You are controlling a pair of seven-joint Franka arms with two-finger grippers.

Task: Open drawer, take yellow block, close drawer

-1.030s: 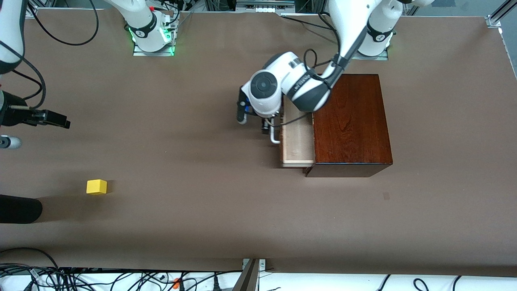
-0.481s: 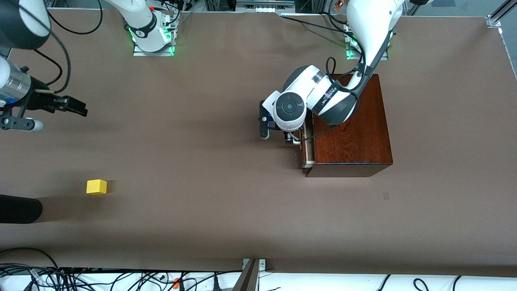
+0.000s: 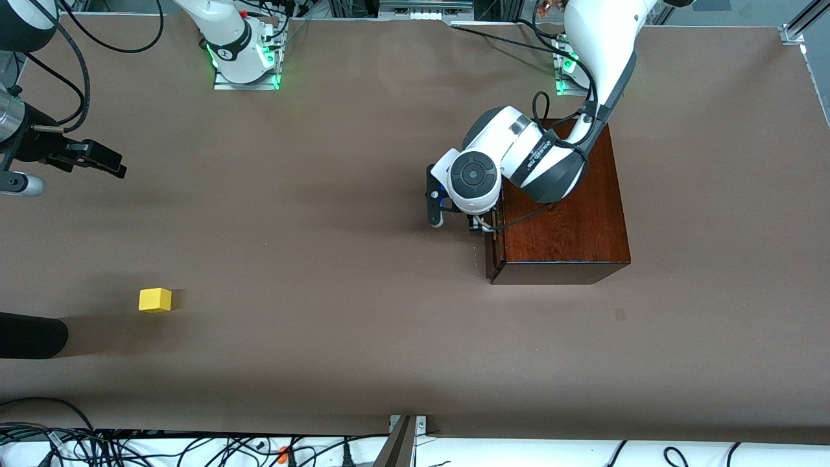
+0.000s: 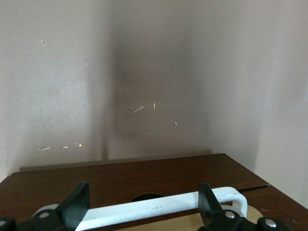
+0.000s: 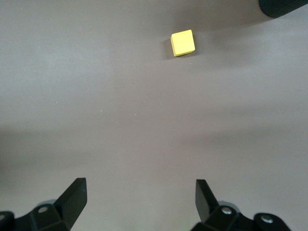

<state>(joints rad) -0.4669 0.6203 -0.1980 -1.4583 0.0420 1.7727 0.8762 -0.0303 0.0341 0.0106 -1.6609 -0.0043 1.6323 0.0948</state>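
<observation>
The drawer (image 3: 487,254) is pushed almost fully into the mahogany box (image 3: 570,214); only its dark front (image 4: 144,178) and a sliver of pale wood show. My left gripper (image 3: 481,224) is at the drawer front, open, with the white handle (image 4: 154,208) lying across the gap between its two fingers (image 4: 79,204). The yellow block (image 3: 155,300) sits on the bare table near the right arm's end, nearer to the front camera than the box. My right gripper (image 3: 104,162) hangs open over the table at that end, holding nothing, with the yellow block (image 5: 183,43) well ahead of its fingers (image 5: 74,195).
A black rounded object (image 3: 29,335) lies at the table's edge beside the block, also showing as a dark corner (image 5: 284,7) in the right wrist view. The brown table (image 3: 311,259) stretches between block and box. Cables (image 3: 130,447) run along the front edge.
The left gripper has pushed the drawer from well open to nearly flush with the box, moving toward the box with it. The right gripper shifted slightly over its end of the table.
</observation>
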